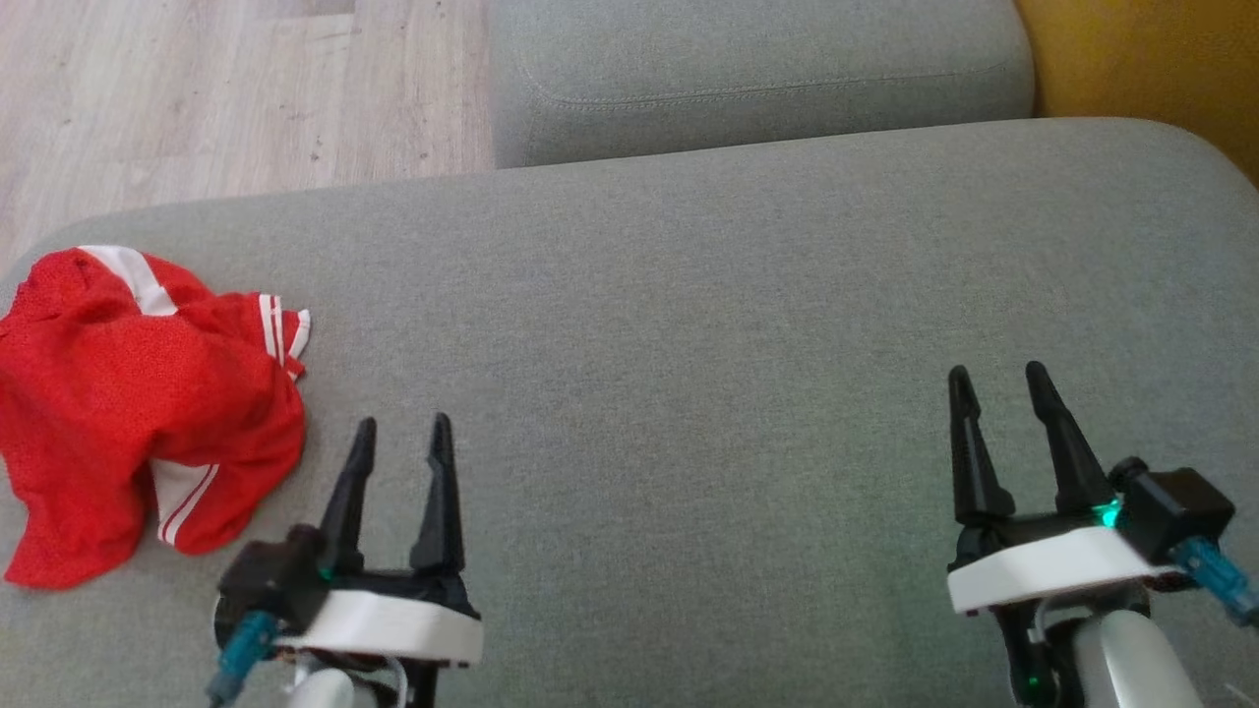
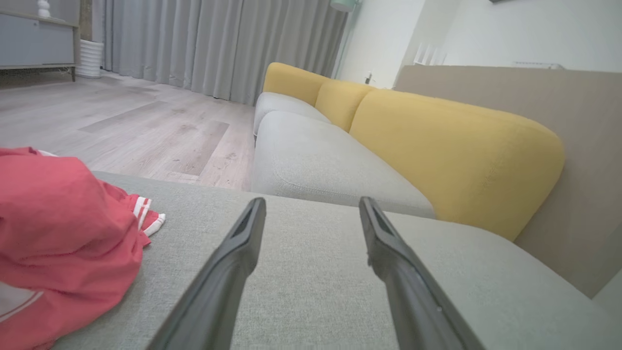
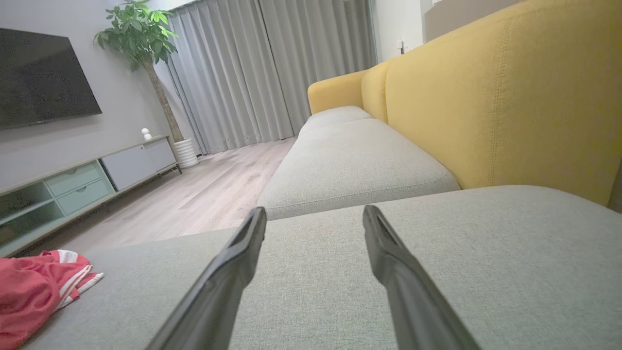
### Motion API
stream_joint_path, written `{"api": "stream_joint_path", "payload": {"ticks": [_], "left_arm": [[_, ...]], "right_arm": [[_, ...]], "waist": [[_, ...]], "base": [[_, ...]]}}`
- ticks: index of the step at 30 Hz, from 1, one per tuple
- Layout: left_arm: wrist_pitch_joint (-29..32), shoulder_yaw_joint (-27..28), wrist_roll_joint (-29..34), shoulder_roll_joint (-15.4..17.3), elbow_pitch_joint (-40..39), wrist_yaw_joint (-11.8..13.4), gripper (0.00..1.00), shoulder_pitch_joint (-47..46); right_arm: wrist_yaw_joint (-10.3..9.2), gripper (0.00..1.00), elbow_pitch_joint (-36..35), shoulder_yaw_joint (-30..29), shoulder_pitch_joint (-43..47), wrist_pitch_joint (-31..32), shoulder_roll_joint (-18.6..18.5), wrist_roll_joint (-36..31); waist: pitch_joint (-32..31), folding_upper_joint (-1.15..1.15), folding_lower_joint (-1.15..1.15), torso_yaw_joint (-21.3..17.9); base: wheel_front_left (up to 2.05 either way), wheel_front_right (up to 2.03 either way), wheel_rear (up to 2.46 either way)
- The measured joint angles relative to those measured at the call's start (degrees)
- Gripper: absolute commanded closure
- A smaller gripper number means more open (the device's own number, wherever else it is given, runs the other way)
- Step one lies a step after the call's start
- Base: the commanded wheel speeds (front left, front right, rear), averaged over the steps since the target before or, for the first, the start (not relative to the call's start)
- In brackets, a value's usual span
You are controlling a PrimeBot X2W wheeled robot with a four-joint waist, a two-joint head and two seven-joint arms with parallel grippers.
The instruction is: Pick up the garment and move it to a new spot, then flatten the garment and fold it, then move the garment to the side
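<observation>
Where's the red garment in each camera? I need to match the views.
Head view: garment, at the left edge, halfway down.
Left wrist view: garment, lower left.
Right wrist view: garment, bottom left corner.
Shared landmark: the far grey cushion, straight ahead.

Grey sofa seat [image 1: 738, 295], yellow backrest [image 3: 486, 97], wood floor [image 1: 197, 88], grey curtains [image 3: 243, 73], potted plant [image 3: 141, 34]
</observation>
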Motion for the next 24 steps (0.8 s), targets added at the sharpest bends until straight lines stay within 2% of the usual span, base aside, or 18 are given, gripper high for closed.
{"api": "stream_joint_path", "payload": {"ticks": [7, 11, 14, 24], "left_arm": [[-1.2, -2.7, 4.4, 0.8, 1.5, 1.5, 0.00, 0.0], [-2.0, -2.5, 5.3, 0.7, 1.2, 3.0, 0.00, 0.0], [-2.3, -2.0, 5.3, 0.4, 0.5, 3.1, 0.00, 0.0], [-4.1, 5.1, 4.3, -1.4, -1.2, -0.1, 0.00, 1.8]], "right_arm": [[0.00, 0.00, 0.0, 0.6, 0.0, -1.2, 0.0, -5.6], [0.00, 0.00, 0.2, 0.5, 0.0, -2.1, 0.0, -6.5], [0.00, 0.00, 0.3, 0.5, 0.0, -2.5, 0.0, -6.6], [0.00, 0.00, 2.2, 1.7, 0.2, -4.1, 0.0, 1.8]], "waist": [[0.0, 0.00, 0.00, 0.0], [0.0, 0.00, 0.00, 0.2], [0.0, 0.00, 0.00, 0.3], [-0.2, 0.00, 0.00, 0.2]], "base": [[0.00, 0.00, 0.00], [0.00, 0.00, 0.00], [0.00, 0.00, 0.00], [0.00, 0.00, 0.00]]}}
